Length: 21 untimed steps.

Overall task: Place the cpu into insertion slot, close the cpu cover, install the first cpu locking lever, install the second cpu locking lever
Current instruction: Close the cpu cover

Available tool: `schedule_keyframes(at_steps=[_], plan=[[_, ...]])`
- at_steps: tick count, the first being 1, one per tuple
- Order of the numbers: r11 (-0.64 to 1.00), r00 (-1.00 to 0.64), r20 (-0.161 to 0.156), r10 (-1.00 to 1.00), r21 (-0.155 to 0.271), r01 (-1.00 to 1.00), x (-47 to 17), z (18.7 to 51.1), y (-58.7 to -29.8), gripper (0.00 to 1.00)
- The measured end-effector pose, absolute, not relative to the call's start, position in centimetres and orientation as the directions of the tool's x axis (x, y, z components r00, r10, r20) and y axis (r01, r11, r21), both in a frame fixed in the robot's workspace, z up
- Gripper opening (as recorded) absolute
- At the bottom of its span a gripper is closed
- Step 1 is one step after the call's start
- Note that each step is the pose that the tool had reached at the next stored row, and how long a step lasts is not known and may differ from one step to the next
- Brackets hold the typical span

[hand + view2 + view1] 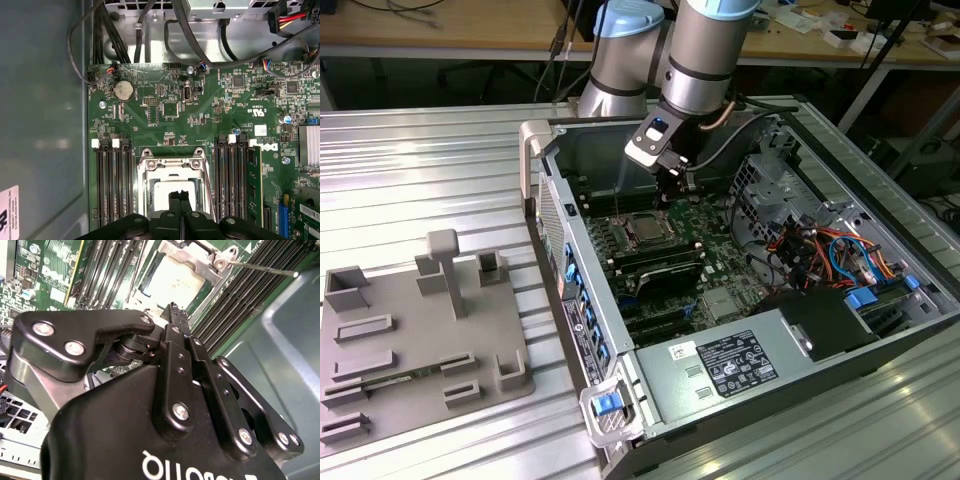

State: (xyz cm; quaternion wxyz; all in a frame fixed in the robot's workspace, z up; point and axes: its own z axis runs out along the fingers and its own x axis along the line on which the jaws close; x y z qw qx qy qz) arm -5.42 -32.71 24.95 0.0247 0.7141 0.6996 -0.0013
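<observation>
The cpu (164, 193) lies in the insertion slot (141, 186) on the green motherboard, its pale metal top showing through the cut-out. The silvery cpu cover (172, 163) lies flat around it as a frame. My gripper (180, 199) hangs just above the socket's near edge, fingers shut together with nothing visible between them. In the second wrist view the gripper (173, 309) points at the cpu (170, 282), and a thin locking lever (260, 268) sticks out free from the cover's corner (220, 260). In the exterior view the gripper (678, 192) is over the socket (646, 231) inside the open case.
Long black memory slots (112, 185) flank the socket on both sides. Cables (115, 35) run along the board's far edge. The case wall (42, 125) stands close by. A power supply (730, 365) and a grey fixture plate (420, 340) lie toward the exterior view's front and left.
</observation>
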Motion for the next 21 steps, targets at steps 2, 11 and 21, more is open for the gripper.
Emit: schedule_keyframes(at_steps=[2, 11, 21], plan=[[-0.020, 0.021, -0.036, 0.999, 0.033, 0.999, -5.8, 24.9, -32.7, 0.11], [-0.019, 0.020, -0.036, 0.999, 0.033, 0.999, -7.3, 24.7, -32.7, 0.11], [-0.019, 0.020, -0.037, 0.999, 0.033, 0.999, -7.4, 24.7, -32.7, 0.11]])
